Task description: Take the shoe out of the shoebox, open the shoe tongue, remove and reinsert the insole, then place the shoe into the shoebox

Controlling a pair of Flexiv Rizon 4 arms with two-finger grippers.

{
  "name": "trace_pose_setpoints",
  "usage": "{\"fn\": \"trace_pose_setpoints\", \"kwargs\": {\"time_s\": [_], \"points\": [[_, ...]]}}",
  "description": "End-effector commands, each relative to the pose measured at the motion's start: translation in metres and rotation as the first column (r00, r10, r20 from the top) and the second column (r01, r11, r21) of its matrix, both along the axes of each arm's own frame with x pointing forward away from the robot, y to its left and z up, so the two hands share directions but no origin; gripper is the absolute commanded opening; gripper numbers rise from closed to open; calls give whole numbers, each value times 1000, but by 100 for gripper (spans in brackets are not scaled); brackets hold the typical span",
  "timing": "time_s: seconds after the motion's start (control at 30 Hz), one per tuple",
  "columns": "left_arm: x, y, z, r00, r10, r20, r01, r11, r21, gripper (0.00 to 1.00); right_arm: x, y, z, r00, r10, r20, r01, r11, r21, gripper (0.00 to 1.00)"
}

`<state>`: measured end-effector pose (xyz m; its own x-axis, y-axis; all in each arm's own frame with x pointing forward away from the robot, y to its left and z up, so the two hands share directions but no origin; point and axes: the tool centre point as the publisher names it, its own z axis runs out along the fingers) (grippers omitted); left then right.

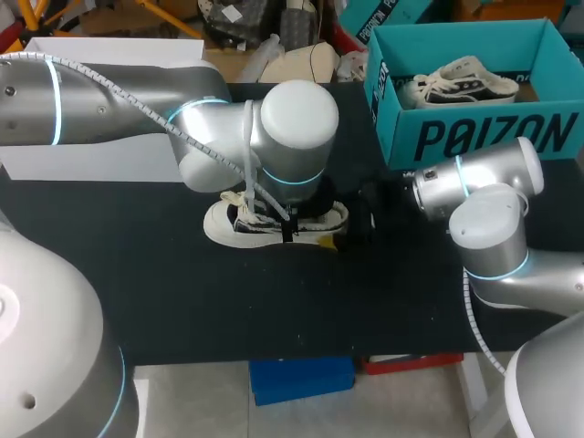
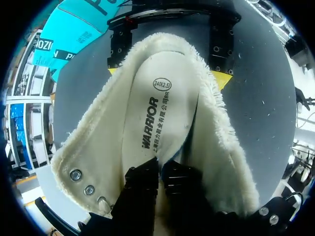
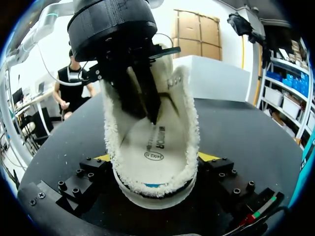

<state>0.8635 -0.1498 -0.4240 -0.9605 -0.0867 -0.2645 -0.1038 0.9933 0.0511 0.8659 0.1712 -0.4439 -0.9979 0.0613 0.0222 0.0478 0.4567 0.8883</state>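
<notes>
The teal shoebox [image 1: 484, 137] stands open on the black worktop [image 1: 182, 301], off beyond my right gripper [image 3: 156, 164]. One low canvas sneaker [image 1: 461, 80] lies on its side in the shoebox.

The shoe [image 1: 228, 224] I am working on is out of the shoebox. It sits on the worktop directly under my left gripper [image 2: 160, 169] and between the fingers of my right gripper.

My right gripper is spread about as wide as the shoe. One finger presses each side of the shoe's end nearest that gripper, and the yellow tips show against its fleecy cream lining [image 2: 110, 142]. So my right gripper has the shoe clamped and sitting on its sole.

My left gripper comes straight down into the shoe's wide-open mouth. Its two dark fingers [image 2: 142, 179] are nearly together, with only a narrow gap between them. They pinch the pale insole [image 2: 162, 108] near its middle. From that pinched spot, the insole runs ahead of the left gripper along the inside of the shoe toward my right gripper. Its printed face is up. The right wrist view shows the gripped part bowed up off the shoe's floor, while the far end lies flat inside.
</notes>
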Motion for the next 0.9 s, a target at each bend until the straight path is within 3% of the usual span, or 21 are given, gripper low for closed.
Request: {"fn": "trace_pose_setpoints", "kwargs": {"time_s": [0.03, 0.27, 0.6, 0.9], "points": [[18, 12, -36, 994, -30, -101, 27, 999, -37, 0, -1, 0, -3, 1000, 1, -1, -1, 1000, -2, 0], [-4, 20, -8, 978, -28, -206, 5, 993, -115, 0, -1, 0, -3, 1000, 1, -1, -1, 1000, -2, 0], [-12, 19, 27, 966, -42, -257, -19, 973, -231, 0, -1, 0, -3, 1000, 1, -1, -1, 1000, -2, 0], [-19, 4, 43, 965, -108, -237, 40, 961, -275, 0, -1, 0, -3, 1000, 1, -1, -1, 1000, -2, 0]]}}
